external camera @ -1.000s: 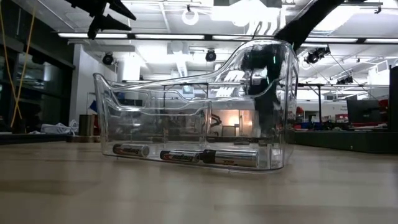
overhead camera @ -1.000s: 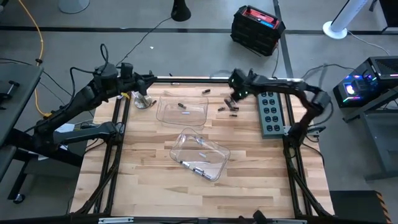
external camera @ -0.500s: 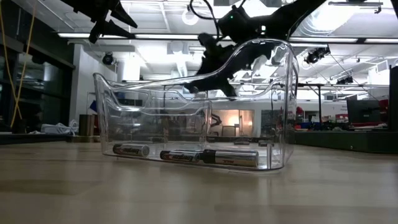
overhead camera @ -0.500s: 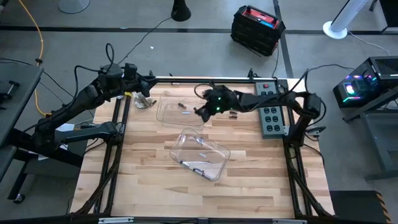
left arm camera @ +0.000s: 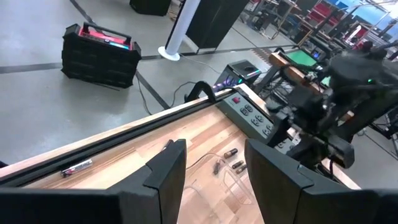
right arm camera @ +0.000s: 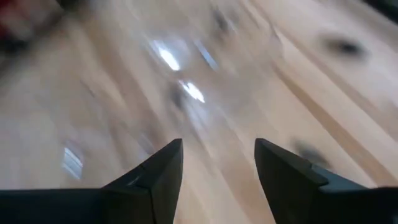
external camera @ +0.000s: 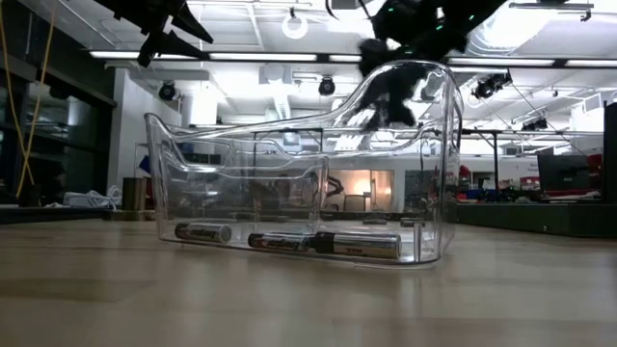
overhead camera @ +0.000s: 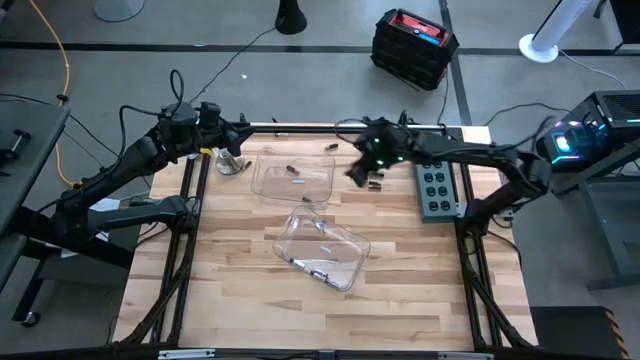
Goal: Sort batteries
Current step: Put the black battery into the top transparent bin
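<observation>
Two clear trays lie on the wooden table: a far one (overhead camera: 293, 176) with two small batteries (overhead camera: 295, 176) on its floor, and a near one (overhead camera: 322, 250) with several batteries (external camera: 289, 241) lying along its bottom. A few loose batteries (overhead camera: 375, 185) lie on the wood beside the power strip, and one more (overhead camera: 332, 147) lies near the far edge. My right gripper (overhead camera: 353, 172) hovers open above the table between the far tray and the loose batteries, with nothing between its fingers (right arm camera: 219, 146). My left gripper (overhead camera: 240, 132) hangs open and empty over the far left corner (left arm camera: 214, 146).
A grey power strip (overhead camera: 437, 180) lies along the table's right side at the far end. A small silvery object (overhead camera: 230, 163) stands on the far left corner, below my left gripper. The nearest part of the table is bare wood (overhead camera: 250, 310).
My right gripper has risen from the loose batteries by the power strip, swung left to the far tray's right edge, and come back toward the right. It now hangs higher than before, between the tray and the loose batteries.
</observation>
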